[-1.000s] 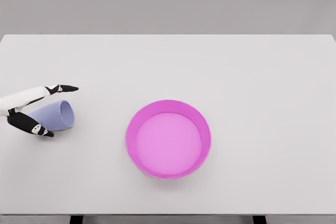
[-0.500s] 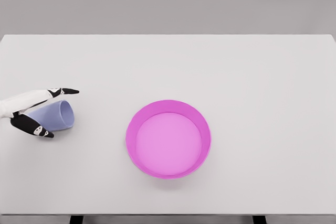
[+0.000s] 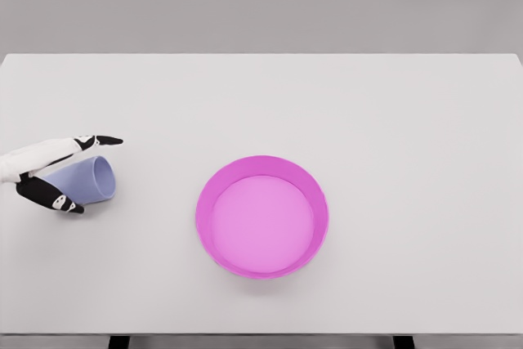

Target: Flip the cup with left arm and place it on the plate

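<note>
Head view, the only one: the left hand (image 3: 51, 171) is reaching in from the left edge of the white table (image 3: 261, 104), its fingers (image 3: 96, 141) spread around the lavender cup (image 3: 84, 180) without being clearly closed on it. The upper fingers are lying stretched out along the far side of the cup, their black tips pointing right and passing just beyond its rim; the thumb (image 3: 51, 195) is sitting on the near side, its dark tip against the lower wall. The cup is lying on its side between thumb and fingers, open mouth facing right, toward the plate, with its closed end hidden behind the palm. Contact looks likely at the thumb, but whether the upper fingers are pressing on the wall or just hovering over it cannot be told from this angle, so a firm grip is not confirmed. The cup is resting on the tabletop, not lifted. The magenta plate (image 3: 206, 202), round with a raised rim, is sitting well apart to the right of the fingertips and slightly nearer the camera, holding nothing. The right arm is not showing anywhere.
</note>
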You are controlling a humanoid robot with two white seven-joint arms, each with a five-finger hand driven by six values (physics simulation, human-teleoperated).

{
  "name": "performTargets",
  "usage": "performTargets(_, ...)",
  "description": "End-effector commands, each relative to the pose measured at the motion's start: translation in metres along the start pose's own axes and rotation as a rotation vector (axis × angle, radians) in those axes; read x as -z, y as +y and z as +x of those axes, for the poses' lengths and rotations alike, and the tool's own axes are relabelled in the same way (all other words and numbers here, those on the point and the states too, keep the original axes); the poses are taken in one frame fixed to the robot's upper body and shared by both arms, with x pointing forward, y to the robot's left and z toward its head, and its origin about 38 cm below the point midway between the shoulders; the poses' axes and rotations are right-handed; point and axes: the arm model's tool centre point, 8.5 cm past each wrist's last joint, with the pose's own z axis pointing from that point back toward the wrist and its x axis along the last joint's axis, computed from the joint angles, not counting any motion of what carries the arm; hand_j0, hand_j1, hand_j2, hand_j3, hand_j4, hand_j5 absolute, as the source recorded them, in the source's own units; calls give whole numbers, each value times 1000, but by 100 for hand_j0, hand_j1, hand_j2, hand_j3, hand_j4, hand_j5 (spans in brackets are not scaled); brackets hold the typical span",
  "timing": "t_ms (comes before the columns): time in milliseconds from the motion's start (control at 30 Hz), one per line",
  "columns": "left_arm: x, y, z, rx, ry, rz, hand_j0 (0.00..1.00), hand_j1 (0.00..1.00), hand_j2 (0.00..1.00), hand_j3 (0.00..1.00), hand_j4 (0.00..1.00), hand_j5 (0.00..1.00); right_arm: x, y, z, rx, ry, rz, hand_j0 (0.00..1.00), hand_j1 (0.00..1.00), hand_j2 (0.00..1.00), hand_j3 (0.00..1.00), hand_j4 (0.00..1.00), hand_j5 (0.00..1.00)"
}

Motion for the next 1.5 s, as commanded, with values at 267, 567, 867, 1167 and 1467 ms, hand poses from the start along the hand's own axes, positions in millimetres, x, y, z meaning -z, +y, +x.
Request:
performTargets(267,-1,-6,-2,-67,-6,-8,100,100,100,100,100,100,0,0,-1,0,2,0,100,100,100,100,100,100)
performTargets(567,-6,0,-11,-56,43,14,100,100,100,100,100,100,0,0,0,0,0,0,100,100,100,100,100,100)
performTargets(867,0,-9,-20,-143,117,10,100,100,100,100,100,100,0,0,-1,0,2,0,100,100,100,100,100,100)
performTargets(1167,3,-11,-21,-169,131,10,100,100,100,100,100,100,0,0,0,0,0,0,100,100,100,100,100,100)
performTargets(1467,5,-14,-24,-195,144,14,100,100,100,100,100,100,0,0,-1,0,2,0,100,100,100,100,100,100)
